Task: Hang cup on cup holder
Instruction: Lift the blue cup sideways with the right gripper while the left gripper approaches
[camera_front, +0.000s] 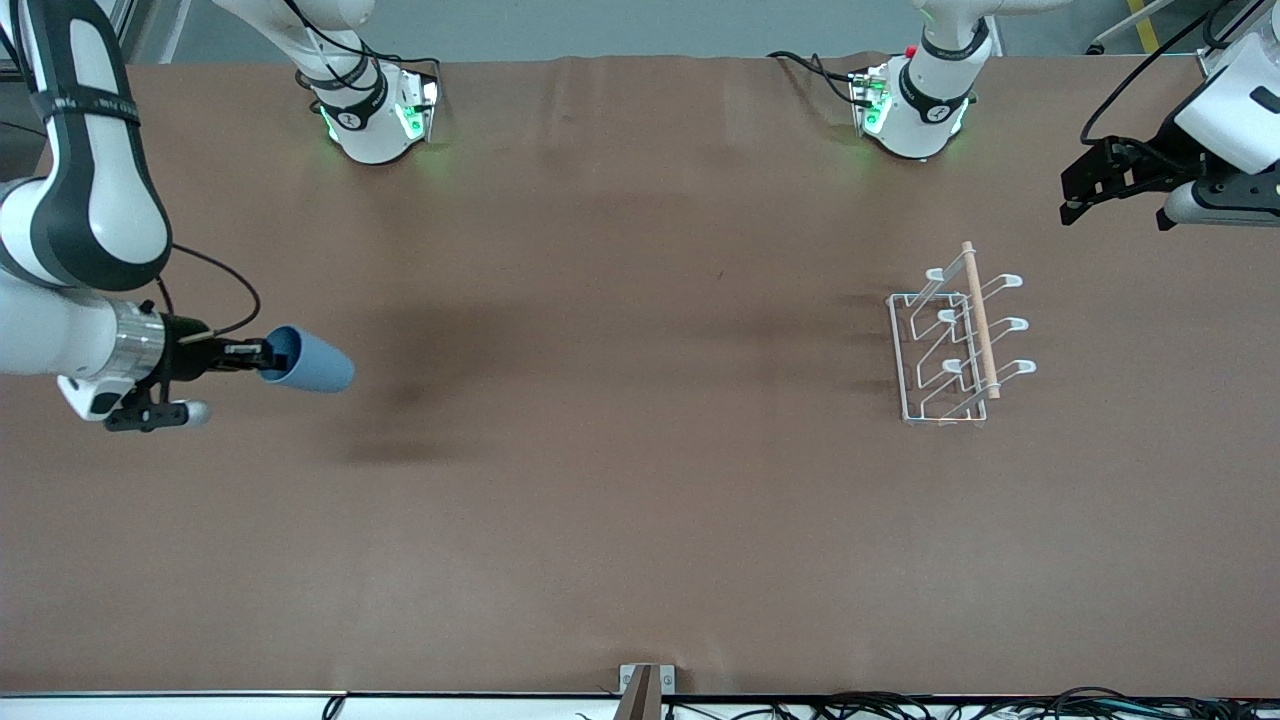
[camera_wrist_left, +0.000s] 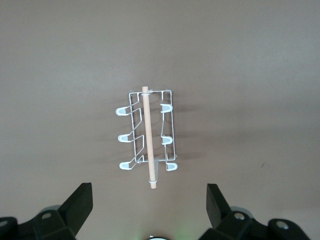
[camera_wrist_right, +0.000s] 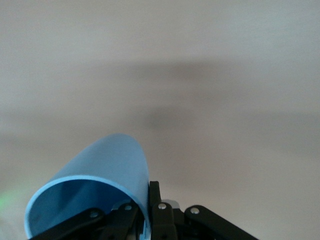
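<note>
The right gripper is clamped on the rim of the cup, one finger inside and one outside, carrying it sideways in the air over the table at the right arm's end. The cup holder stands toward the left arm's end. Over the table's edge there, the left gripper waits, jaws spread wide.

Even overhead light, soft shadows
</note>
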